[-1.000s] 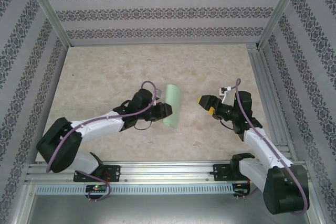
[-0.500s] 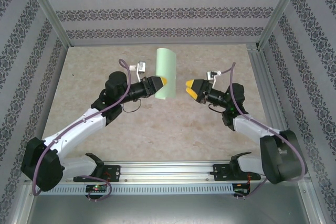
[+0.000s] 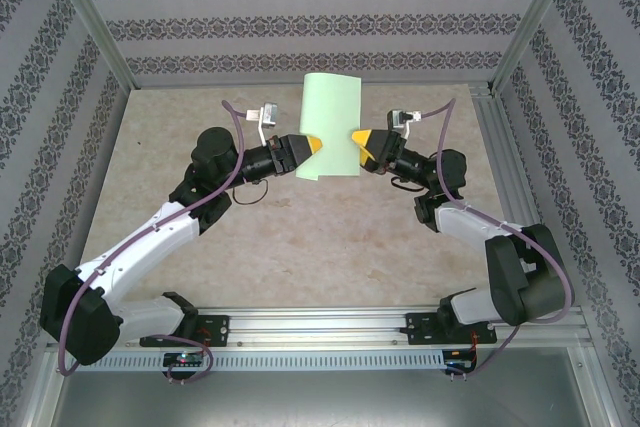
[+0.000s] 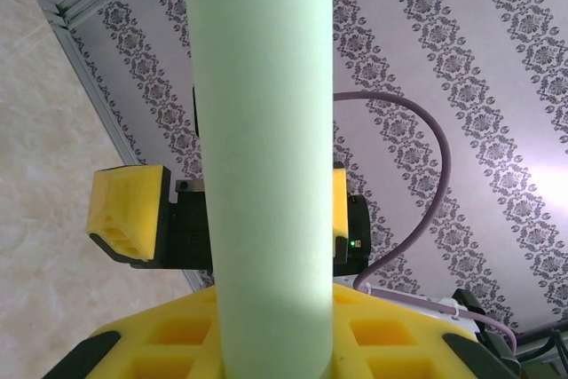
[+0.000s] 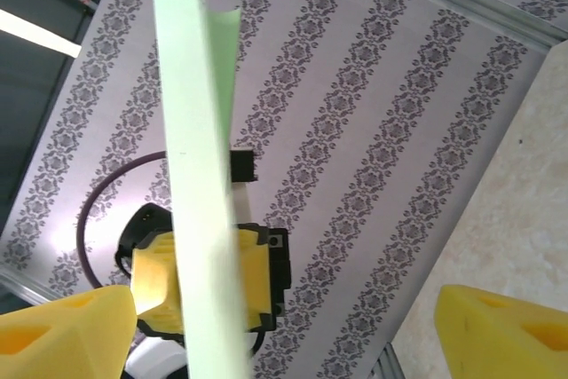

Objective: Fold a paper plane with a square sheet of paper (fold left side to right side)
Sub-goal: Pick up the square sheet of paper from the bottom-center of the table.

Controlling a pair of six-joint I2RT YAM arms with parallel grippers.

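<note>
Between both arms' fingers, above the beige table (image 3: pixel 200 237), a thin pale mint-green curled sheet of paper (image 3: pixel 330 117) is standing up; the left fingers (image 3: pixel 311 144) are pinching its left edge, and the right fingers (image 3: pixel 362 137) are standing wide apart just beside it.

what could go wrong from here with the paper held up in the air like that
1. The left gripper pinches the square sheet of paper low on one edge only, off the table. The sheet is bowed, so it may flop or slip.
2. The right gripper is open around the sheet's other edge, which stands much nearer one finger than the other. Closing there could crease it askew.
</note>
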